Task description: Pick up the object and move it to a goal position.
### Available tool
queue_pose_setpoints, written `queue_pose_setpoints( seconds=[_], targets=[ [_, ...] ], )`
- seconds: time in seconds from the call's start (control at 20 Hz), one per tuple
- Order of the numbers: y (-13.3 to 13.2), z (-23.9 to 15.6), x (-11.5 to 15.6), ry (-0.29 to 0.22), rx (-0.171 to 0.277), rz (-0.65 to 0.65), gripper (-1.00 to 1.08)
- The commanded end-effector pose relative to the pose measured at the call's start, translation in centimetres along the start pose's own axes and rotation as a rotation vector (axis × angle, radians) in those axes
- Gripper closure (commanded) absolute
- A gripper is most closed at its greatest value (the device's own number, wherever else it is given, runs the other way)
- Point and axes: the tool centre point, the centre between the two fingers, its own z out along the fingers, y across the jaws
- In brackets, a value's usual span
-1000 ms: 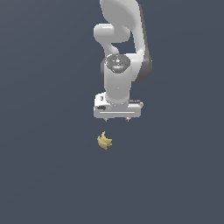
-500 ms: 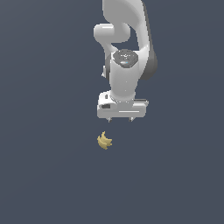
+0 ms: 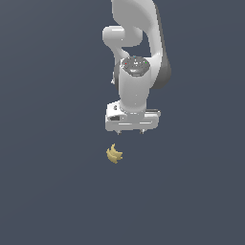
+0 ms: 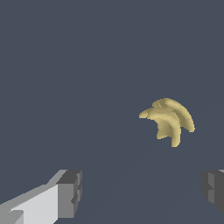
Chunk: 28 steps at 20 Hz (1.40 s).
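Lying apart from the spread-fingered hand (image 3: 130, 131), the object (image 3: 114, 154) curves its lobes downward.

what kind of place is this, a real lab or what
Most likely a simulated test scene, not a real room: a flat, featureless dark grey ground, a smooth untextured white gripper with jaws open, and a lone banana bunch lying apart from it, with no furniture or walls.

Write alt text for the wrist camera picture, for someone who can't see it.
A small yellow-tan banana bunch lies on a plain dark grey-blue floor, ahead of the open gripper and not between its fingers. Only the two dark fingertips show at the picture's edge, set wide apart with nothing held.
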Motion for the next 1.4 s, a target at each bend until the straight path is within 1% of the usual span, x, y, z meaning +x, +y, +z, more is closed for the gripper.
queue_pose_setpoints(
  seconds=[0.0,0.35,1.1,1.35],
  targets=[
    [0.3,0.3,0.2,-0.001,-0.001,-0.026,-0.92],
    [1.5,1.5,0.9,-0.004,-0.004,-0.141,-0.92],
    [5.4,5.3,2.7,-0.014,-0.006,-0.492,-0.92],
    [6.5,6.4,3.1,-0.015,-0.004,-0.591,-0.92]
  ],
)
